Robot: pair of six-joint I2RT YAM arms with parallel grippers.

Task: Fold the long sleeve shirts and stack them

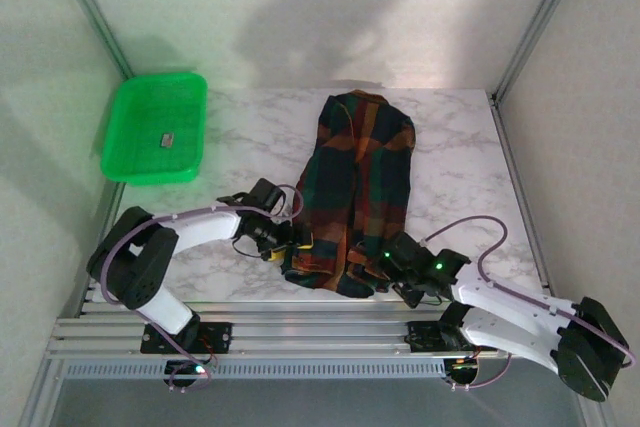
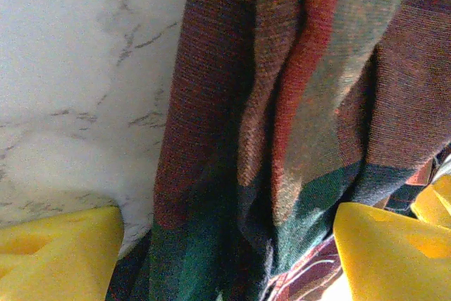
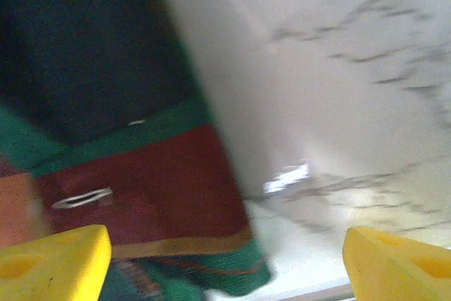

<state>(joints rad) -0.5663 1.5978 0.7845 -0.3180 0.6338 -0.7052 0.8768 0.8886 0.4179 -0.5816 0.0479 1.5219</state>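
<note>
left claw spread over plaid shirt, right claw spread, green tray at far left

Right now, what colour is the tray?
The tray is bright green; top external view shows it best.

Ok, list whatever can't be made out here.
Top view: small item in green tray, too small to identify.
Top view: near hem of plaid shirt, partly covered by left end effector and right end effector.
Right wrist view: pale mark on the shirt, blurred.
</note>
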